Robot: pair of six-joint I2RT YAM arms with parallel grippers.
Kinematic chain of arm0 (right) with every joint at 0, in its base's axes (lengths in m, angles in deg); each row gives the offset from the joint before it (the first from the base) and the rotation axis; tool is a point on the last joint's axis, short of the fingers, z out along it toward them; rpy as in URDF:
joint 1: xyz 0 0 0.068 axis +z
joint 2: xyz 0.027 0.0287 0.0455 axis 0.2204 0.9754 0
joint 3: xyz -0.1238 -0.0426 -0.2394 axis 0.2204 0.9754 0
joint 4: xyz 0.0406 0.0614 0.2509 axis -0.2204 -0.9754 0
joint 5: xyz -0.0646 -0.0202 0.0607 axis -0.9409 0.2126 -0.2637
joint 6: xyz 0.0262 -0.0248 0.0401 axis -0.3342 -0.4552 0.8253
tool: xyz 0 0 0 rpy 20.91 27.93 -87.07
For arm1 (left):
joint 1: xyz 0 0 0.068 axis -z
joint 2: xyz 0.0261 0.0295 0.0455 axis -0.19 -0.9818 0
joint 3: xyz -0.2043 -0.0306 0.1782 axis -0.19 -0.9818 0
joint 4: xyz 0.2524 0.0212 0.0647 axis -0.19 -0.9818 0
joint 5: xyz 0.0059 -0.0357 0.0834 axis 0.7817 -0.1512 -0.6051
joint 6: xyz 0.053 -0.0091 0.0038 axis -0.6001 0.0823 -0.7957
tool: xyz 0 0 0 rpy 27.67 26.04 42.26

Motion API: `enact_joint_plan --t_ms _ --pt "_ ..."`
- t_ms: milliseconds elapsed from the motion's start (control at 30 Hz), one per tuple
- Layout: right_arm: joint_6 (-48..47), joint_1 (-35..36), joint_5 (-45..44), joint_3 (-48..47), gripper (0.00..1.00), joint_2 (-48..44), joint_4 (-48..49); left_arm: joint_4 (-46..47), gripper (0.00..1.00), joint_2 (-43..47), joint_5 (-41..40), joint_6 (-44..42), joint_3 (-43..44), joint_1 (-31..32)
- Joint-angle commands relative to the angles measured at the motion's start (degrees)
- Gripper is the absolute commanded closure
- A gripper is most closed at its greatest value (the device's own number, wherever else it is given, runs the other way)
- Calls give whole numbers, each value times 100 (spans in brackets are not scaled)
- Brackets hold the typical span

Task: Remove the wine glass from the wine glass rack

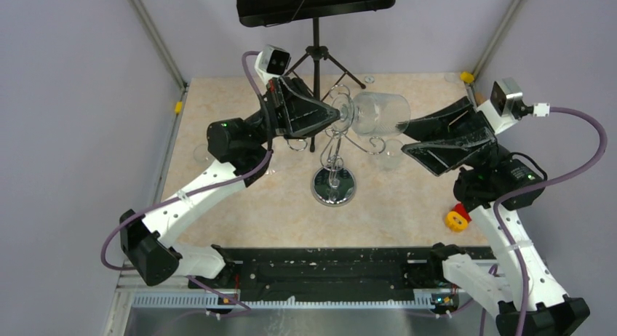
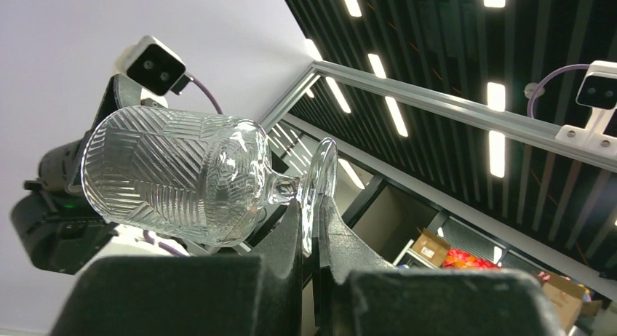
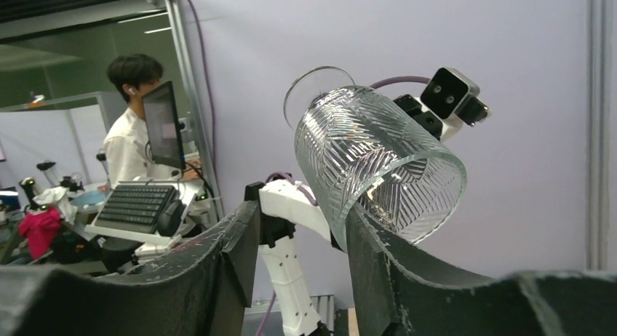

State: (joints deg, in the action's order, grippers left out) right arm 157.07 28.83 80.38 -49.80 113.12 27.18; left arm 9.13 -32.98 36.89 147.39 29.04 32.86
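Note:
The wine glass (image 1: 378, 114) lies on its side in the air above the wine glass rack (image 1: 333, 186), a chrome wire stand with a round mirror base. My left gripper (image 1: 340, 112) is shut on the glass's round foot (image 2: 320, 182); in the left wrist view the foot's edge is pinched between the two black fingers (image 2: 287, 234). My right gripper (image 1: 404, 140) is at the bowl's open rim, jaws open. In the right wrist view the ribbed bowl (image 3: 371, 158) rests against the right finger (image 3: 378, 256), while the left finger (image 3: 233, 241) stands apart from it.
A black tripod music stand (image 1: 314, 5) stands at the back, just behind the rack. A yellow and red object (image 1: 457, 218) lies on the table by the right arm's base. Grey walls and metal frame posts close in the table's sides.

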Motion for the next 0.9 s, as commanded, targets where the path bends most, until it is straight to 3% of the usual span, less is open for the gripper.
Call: enact_joint_plan --t_ms 0,333,433,600,767,867 --pt "572 46 247 -227 55 150 1597 519 100 -164 -43 218 204 -13" --pt "582 43 347 -434 61 319 1448 830 100 -507 17 556 267 -13" --pt "546 47 344 -452 70 337 1351 775 100 -500 20 513 258 -13" --pt "380 43 249 -475 100 293 996 543 98 -460 109 316 279 -12" --pt "-210 48 38 -504 100 76 195 196 77 -321 223 -122 320 -13" --pt "-834 50 -226 -567 100 -182 -640 -96 51 -204 245 -489 299 -21"
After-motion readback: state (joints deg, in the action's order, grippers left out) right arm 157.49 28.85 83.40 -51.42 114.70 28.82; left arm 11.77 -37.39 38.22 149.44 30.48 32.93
